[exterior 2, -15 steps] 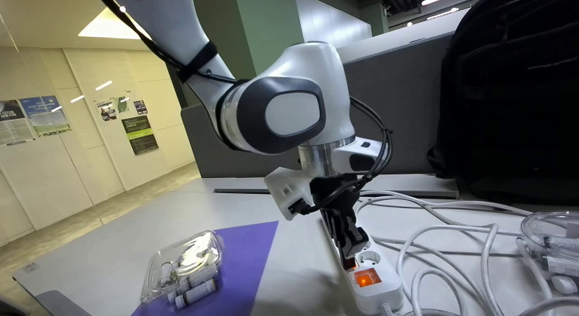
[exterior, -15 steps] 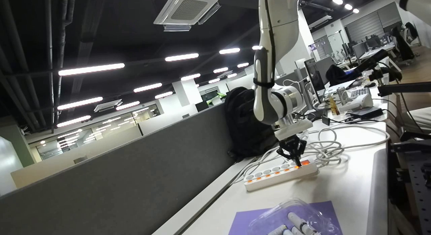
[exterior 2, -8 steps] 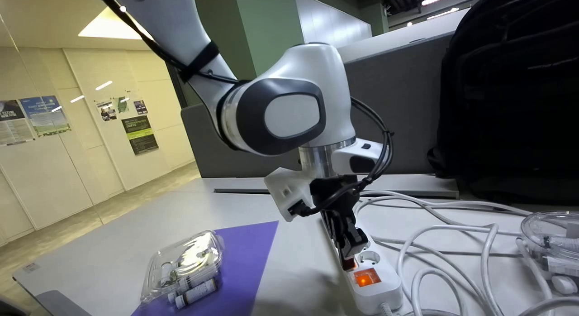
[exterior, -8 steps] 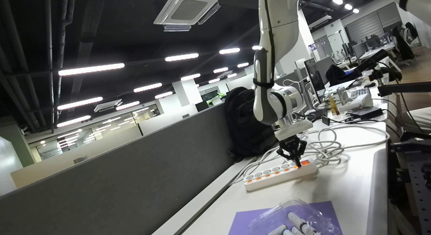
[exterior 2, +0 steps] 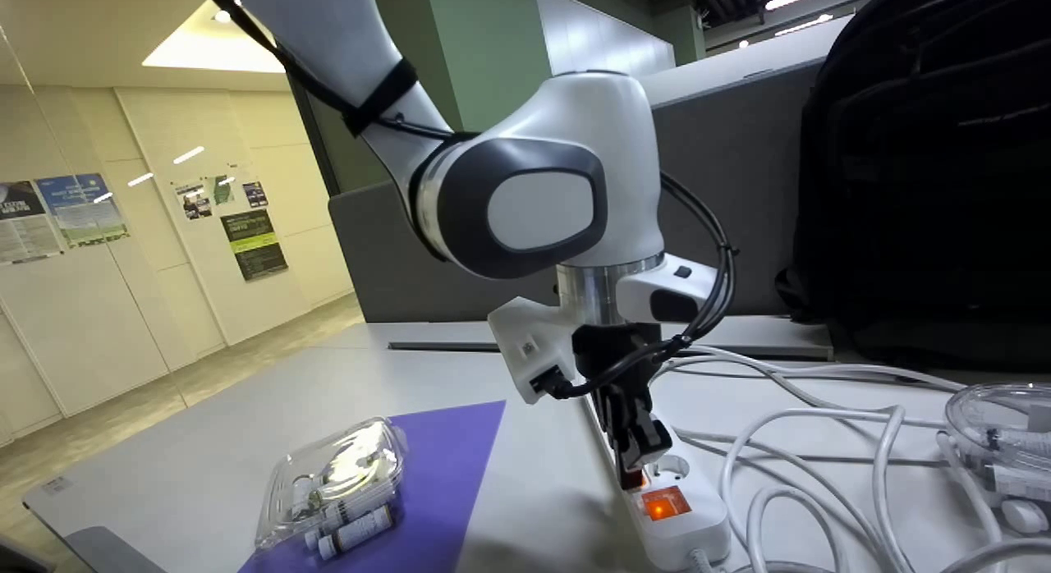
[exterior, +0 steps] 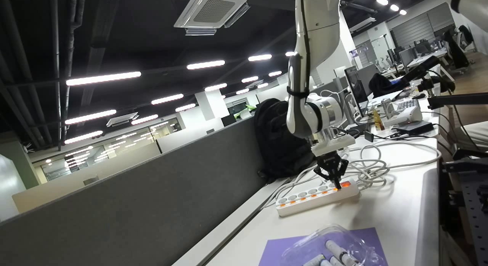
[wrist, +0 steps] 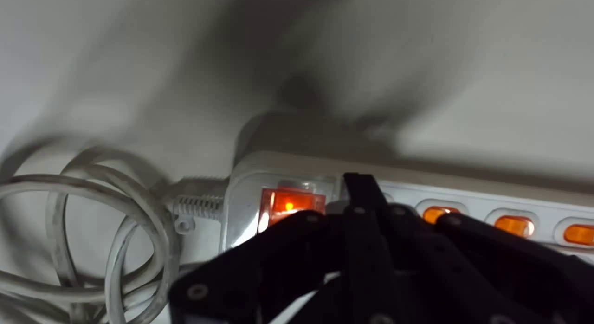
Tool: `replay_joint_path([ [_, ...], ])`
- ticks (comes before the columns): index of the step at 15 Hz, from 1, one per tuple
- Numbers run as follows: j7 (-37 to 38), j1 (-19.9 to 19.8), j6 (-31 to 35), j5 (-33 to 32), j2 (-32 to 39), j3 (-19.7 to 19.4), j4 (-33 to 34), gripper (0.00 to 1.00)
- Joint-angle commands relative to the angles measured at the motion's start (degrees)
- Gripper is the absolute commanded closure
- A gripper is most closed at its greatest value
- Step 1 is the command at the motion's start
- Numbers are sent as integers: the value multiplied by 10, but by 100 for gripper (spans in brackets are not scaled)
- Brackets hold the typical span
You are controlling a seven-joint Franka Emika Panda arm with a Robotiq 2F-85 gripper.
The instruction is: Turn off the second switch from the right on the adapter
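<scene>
The adapter [exterior: 318, 201] is a long white power strip on the desk, also seen in an exterior view [exterior 2: 686, 542] and the wrist view [wrist: 480, 198]. At its cord end, a large orange switch [wrist: 292, 203] is lit, also in an exterior view [exterior 2: 667, 504]. Small orange switches [wrist: 515, 225] run along one edge. My gripper [wrist: 364, 189] is shut and empty, with its fingertips together. In both exterior views, the fingertips [exterior: 338, 186] [exterior 2: 632, 477] are down at the small switch beside the large one. They mostly hide that switch; I cannot tell whether it is pressed.
White cables [wrist: 93, 194] lie coiled by the adapter's cord end. A purple sheet [exterior 2: 456, 458] with a clear plastic box [exterior 2: 337, 483] of tubes lies on the desk. A clear round container [exterior 2: 1006, 433] stands by the cables. A grey partition [exterior: 152, 205] and black backpack [exterior: 284, 140] stand behind.
In an exterior view, the arm's wrist and forearm have shifted slightly right and tilted. The fingertips stay at about the same place on the adapter. The large switch stays lit.
</scene>
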Motion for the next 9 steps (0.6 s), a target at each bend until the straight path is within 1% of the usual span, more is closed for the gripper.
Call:
replay_joint_path([
  [1,-30,-39,-54,41,25,20,44,100],
  [5,-24,-43,-96,53,49,11,79,100],
  [9,-7,-38,-119,51,75,1,112,100],
])
